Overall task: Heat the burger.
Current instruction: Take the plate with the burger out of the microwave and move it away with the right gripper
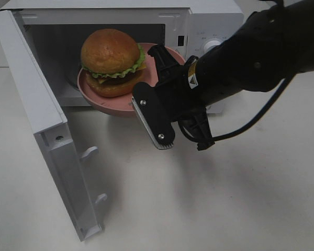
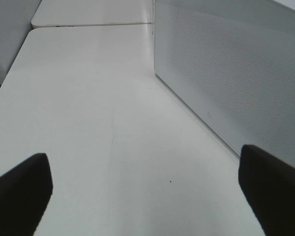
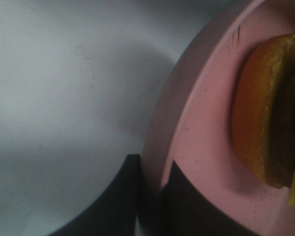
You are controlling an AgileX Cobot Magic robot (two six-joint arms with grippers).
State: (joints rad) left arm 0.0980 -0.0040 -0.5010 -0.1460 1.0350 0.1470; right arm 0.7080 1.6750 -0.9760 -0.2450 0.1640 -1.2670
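The burger (image 1: 111, 60) sits on a pink plate (image 1: 102, 101) at the microwave (image 1: 209, 21) mouth, my right gripper (image 1: 161, 91) clamped on the plate's right rim. It looks top-heavy (loose layers), so I'd carry by the plate. My left gripper (image 2: 147, 191) idles, fingers apart.

Even overhead light, soft shadows on the table (image 1: 209, 198); right wrist view dim and blurred.

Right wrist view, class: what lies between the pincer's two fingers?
The rim of the pink plate carrying the burger; the right pincer is clamped on it, one finger on each side.
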